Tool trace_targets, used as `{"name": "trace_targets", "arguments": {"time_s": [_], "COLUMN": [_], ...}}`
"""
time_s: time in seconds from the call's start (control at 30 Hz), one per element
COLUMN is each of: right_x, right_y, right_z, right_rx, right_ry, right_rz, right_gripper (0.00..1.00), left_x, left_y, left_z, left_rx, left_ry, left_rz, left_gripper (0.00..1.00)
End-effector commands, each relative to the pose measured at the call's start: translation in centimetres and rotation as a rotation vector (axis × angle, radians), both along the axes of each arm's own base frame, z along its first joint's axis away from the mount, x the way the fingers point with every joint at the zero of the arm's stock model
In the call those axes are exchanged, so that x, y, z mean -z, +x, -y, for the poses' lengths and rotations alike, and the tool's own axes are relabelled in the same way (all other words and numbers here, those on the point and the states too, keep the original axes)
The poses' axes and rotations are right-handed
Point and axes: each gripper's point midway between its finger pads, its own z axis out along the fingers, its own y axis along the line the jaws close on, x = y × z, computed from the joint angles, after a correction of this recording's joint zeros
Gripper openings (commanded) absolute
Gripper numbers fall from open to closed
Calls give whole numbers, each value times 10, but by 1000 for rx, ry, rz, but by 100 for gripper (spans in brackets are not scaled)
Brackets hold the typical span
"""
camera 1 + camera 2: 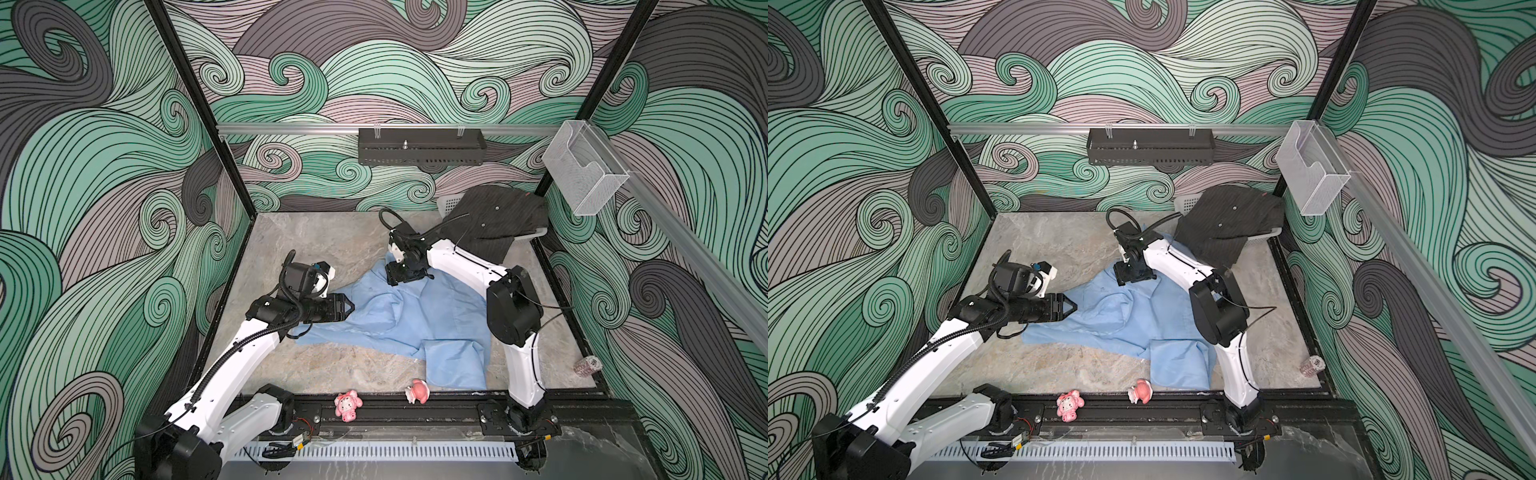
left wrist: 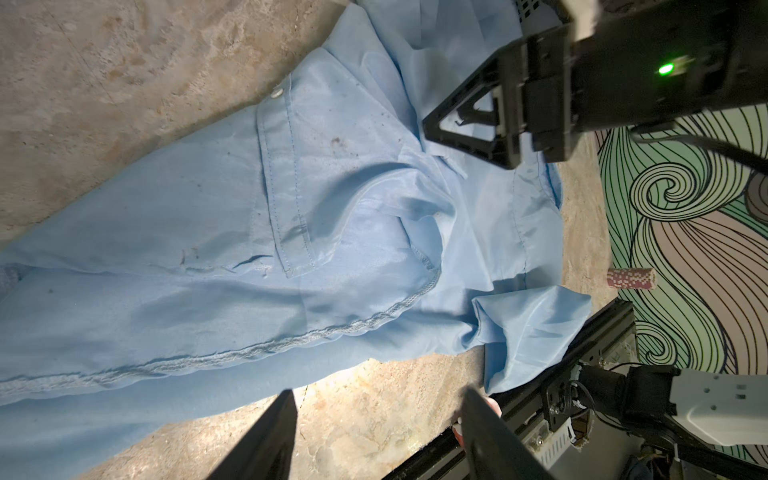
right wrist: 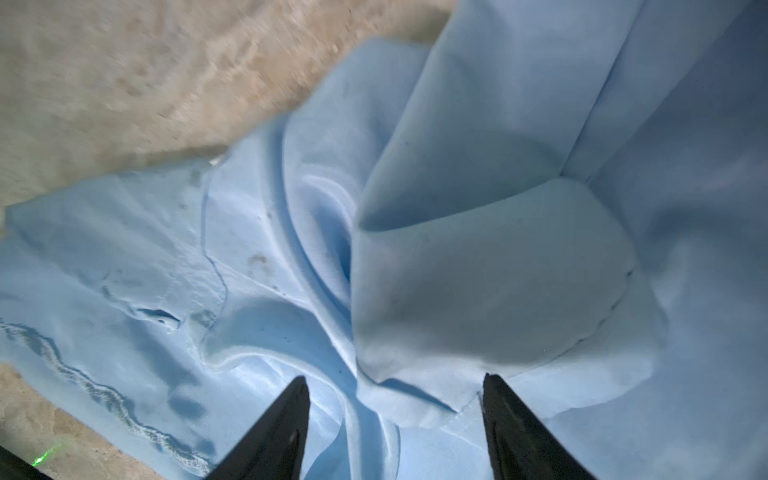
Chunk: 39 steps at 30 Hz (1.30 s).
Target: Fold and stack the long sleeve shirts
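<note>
Blue cloth of the light blue shirt [image 1: 399, 320] lies crumpled on the table [image 1: 316, 245]. The dark pinstriped shirt [image 1: 494, 220] drapes over a basket [image 1: 451, 204] in the far right corner. The left gripper [image 1: 352, 306] and right gripper [image 3: 395, 386] both have their jaws apart (nothing held). If it closes now, the right one could pinch several bunched layers and drag the shirt crooked.

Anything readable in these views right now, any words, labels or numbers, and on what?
No readable text in any view. The light blue shirt, dark pinstriped shirt and stack of poker chips show no legible print; any marks on the chips are too small to read.
</note>
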Motion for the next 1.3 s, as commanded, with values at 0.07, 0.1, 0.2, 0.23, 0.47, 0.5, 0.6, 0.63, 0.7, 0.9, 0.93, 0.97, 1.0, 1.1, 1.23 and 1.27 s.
{"name": "trace_targets", "arguments": {"time_s": [0.07,0.1,0.2,0.23,0.47,0.5,0.6,0.63,0.7,0.9,0.93,0.97,1.0,1.1,1.23,1.27], "right_x": [-9,-12,-37,-46,-111,-111,-103,-96,-83,-62,-63,-64,-65,-67,-69,-70], "right_y": [11,12,12,11,-24,-31,-52,-59,-73,-97,-98,-100,-101,-103,-104,-104], "right_z": [16,20,29,32,98,112,147,157,172,196,197,198,198,197,198,199], "right_rx": [6,12,16,17,99,122,198,224,262,317,318,318,316,310,310,310], "right_ry": [-88,-94,-90,-89,-148,-171,-211,-220,-226,-238,-233,-227,-224,-213,-205,-203], "right_rz": [34,44,94,110,220,216,176,152,107,56,63,63,65,68,74,77], "right_gripper": [24,12,0,0,0,0,0,0,0,0,0,0,0,0,0,0], "left_x": [-11,-11,-12,-13,-4,-1,7,11,19,49,50,61,64,70,82,85], "left_y": [-1,-2,-2,-1,4,6,14,16,22,48,54,60,65,78,84,83], "left_z": [-6,-6,-4,-3,15,19,37,46,65,107,108,108,109,116,131,134], "left_rx": [-18,-17,-4,1,63,68,71,68,49,-104,-146,-191,-221,-308,-399,-425], "left_ry": [7,6,-1,-3,-44,-42,-58,-78,-123,-267,-283,-290,-309,-394,-501,-526], "left_rz": [28,24,26,29,-9,-14,-35,-55,-114,-237,-232,-251,-256,-289,-376,-400], "left_gripper": [65,65,65,65,64,64,64,64,62,57,57,57,57,58,58,58]}}
